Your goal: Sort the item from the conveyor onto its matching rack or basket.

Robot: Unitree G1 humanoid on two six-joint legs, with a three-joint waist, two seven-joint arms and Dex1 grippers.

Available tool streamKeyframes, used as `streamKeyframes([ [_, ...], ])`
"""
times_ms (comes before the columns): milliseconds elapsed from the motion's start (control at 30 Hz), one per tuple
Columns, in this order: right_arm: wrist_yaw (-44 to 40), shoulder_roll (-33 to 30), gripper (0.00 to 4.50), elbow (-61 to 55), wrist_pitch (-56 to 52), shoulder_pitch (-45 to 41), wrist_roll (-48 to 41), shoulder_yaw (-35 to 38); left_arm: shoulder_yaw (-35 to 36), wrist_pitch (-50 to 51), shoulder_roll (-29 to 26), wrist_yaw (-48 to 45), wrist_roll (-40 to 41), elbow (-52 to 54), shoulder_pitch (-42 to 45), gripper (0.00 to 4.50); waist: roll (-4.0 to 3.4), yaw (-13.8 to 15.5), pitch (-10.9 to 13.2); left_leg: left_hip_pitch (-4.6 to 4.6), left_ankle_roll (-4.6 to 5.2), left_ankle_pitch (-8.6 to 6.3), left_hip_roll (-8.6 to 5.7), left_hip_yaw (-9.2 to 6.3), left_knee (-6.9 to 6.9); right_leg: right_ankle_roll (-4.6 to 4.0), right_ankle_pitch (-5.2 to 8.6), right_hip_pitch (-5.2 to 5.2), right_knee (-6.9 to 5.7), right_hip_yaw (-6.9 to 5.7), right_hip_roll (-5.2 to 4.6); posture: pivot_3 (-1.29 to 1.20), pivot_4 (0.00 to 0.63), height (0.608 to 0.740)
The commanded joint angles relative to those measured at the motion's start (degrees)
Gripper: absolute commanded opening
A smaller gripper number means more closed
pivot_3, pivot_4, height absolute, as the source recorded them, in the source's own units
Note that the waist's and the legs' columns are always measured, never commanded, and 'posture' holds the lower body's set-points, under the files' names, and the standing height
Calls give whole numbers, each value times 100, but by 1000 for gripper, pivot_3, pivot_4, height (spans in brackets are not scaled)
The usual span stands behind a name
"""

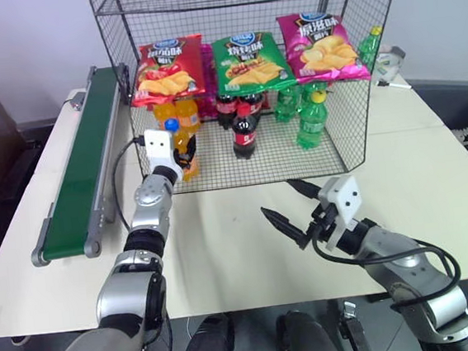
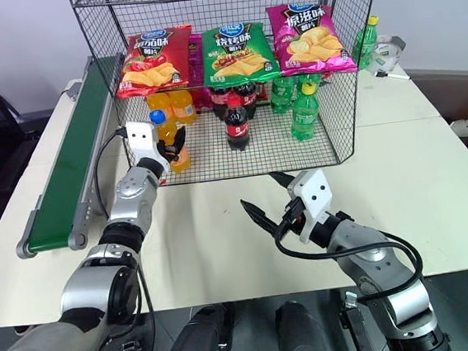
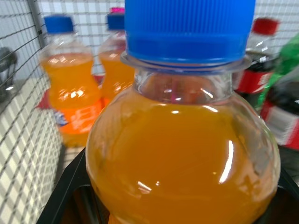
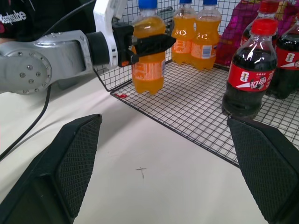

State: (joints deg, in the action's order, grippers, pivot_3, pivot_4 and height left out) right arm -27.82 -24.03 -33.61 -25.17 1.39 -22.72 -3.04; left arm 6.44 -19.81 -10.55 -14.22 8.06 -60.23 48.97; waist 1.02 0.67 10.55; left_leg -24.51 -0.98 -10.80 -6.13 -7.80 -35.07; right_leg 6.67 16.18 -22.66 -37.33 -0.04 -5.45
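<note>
Orange soda bottle (image 4: 147, 56) upright, cap up, clamped in left jaws; right jaws spread.

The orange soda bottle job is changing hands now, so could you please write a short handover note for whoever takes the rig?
Left gripper: shut on the orange soda bottle, holding it upright just over the front left edge of the wire rack floor.
Right gripper: open, holding nothing, above the white table in front of the rack.
Conveyor: on the table to the left, belt bare.
Done: bottle picked up and carried to the rack.
Left: set it down by the two orange sodas at the back left, away from the cola bottles, then release and withdraw.
</note>
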Motion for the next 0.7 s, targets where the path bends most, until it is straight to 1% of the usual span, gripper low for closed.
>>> streamKeyframes([
  [33,12,29,4500,-259,102,-85,-15,26,148,-375,-7,87,-33,-223,302,2640,0,-2,0,0,0,0,0,0,0,0,0,0,-1,0,0,0,150,740],
  [167,8,34,4500,-247,65,-161,-37,18,180,-472,58,38,-54,-485,333,2640,1,-2,0,0,0,0,0,0,-2,0,0,0,-5,-1,1,0,150,740],
  [400,-18,14,4500,-233,52,-212,-42,18,250,-572,97,-64,-5,-611,280,2640,1,-1,0,1,0,0,0,0,-3,0,0,0,-9,-1,1,0,150,740],
  [533,-43,-2,4500,-223,52,-226,-40,26,322,-593,106,-164,45,-543,242,4416,1,-1,0,1,0,0,0,0,-5,0,0,0,-11,-1,2,0,150,740],
  [600,-56,-4,4500,-221,58,-219,-41,30,295,-658,88,-134,-26,-454,209,4472,1,-4,0,2,0,0,0,0,-5,0,0,0,-11,-1,2,0,150,740],
  [700,-65,-2,4500,-225,67,-203,-40,36,376,-667,83,-334,110,-163,82,4472,1,-6,0,2,0,0,0,-1,-5,0,0,0,-12,-1,2,0,150,740],
])
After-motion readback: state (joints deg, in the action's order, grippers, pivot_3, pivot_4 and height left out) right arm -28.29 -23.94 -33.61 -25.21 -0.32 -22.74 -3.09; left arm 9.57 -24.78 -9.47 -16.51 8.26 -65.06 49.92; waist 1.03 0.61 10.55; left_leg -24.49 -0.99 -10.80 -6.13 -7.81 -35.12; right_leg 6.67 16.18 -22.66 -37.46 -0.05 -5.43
